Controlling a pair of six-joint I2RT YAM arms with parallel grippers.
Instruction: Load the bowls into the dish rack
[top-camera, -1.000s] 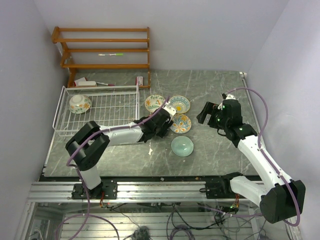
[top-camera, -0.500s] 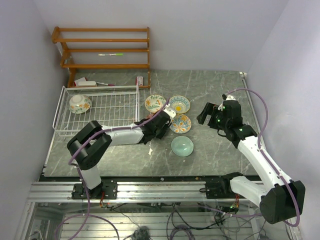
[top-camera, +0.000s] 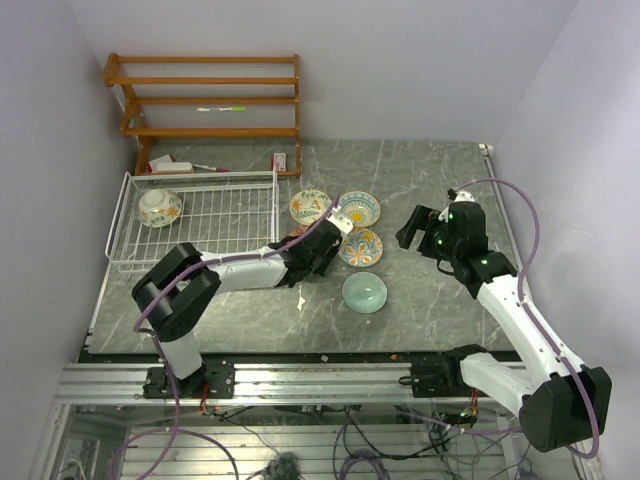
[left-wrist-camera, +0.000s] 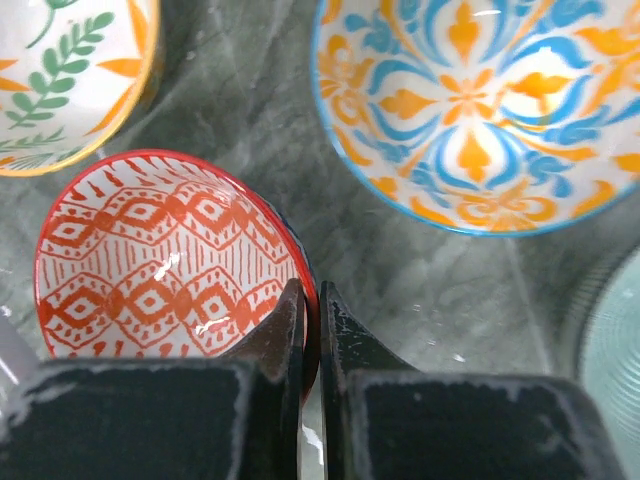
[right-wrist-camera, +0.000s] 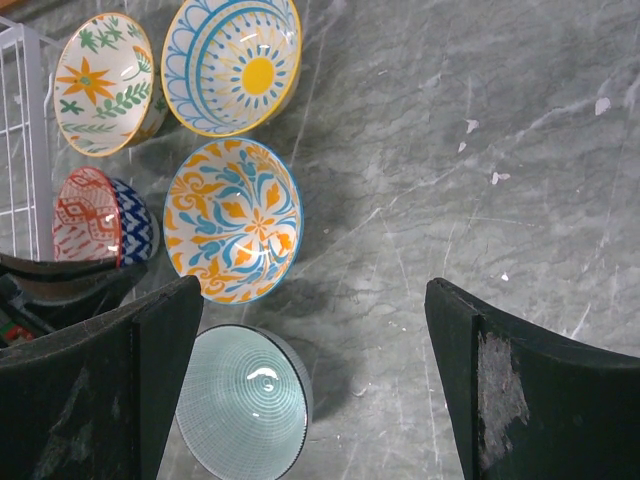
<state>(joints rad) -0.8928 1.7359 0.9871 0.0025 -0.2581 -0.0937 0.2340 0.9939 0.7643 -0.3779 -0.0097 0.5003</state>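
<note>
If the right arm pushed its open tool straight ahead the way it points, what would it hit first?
Probably the bare marble table, just beside the orange-and-blue bowl: the right tool frames stone and the plain teal bowl between its open fingers. Depth is hard to judge, so it might graze the orange-and-blue bowl.

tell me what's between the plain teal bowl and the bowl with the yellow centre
The blue-and-orange floral bowl sits between the teal bowl and the yellow-centred bowl, clearest in the right wrist view.

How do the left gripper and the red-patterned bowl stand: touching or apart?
Touching. The left wrist view shows the left gripper pinching the rim of the red-patterned bowl, one finger inside, one outside.
</note>
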